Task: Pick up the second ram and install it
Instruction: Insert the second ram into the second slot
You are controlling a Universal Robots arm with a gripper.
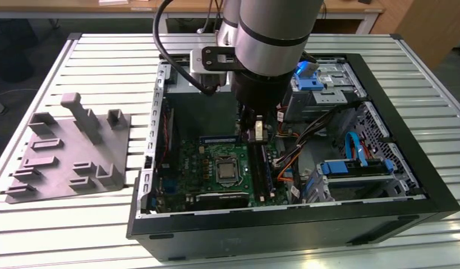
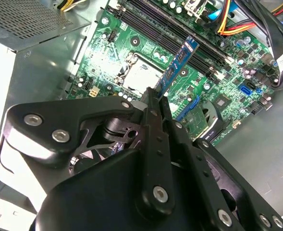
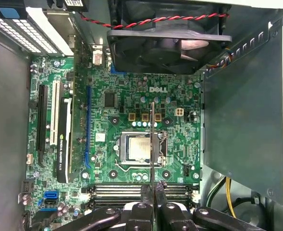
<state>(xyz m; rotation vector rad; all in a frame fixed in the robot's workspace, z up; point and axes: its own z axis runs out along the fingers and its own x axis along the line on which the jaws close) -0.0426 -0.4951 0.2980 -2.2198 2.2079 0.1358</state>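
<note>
On the exterior view's left, the grey moulded tray (image 1: 69, 154) lies on the slatted metal table (image 1: 102, 61), at 9 o'clock of the open computer case (image 1: 290, 230) and well apart from my arm (image 1: 279, 33). The arm stands over the green motherboard (image 1: 203, 162) inside the case. Its gripper (image 1: 256, 133) hangs at about 1 o'clock of the CPU socket (image 1: 228, 170), with the blue drive caddies (image 1: 342, 168) off at 3 o'clock.

In the second wrist view I see the gripper (image 2: 155, 97) clenched on the second ram (image 2: 178, 65). This 1 blue-green stick juts from between the black fingers (image 2: 151, 115), near the long dark memory slots (image 2: 179, 33) and not seated in any of them.

In the first wrist view the second ram (image 3: 153, 139) shows edge-on as a thin line across the CPU socket (image 3: 136, 147). It is pinched at the gripper (image 3: 153, 190), just by the memory slots (image 3: 112, 191). The case fan (image 3: 167, 33) and a grey power supply box (image 3: 242, 120) flank the board.
</note>
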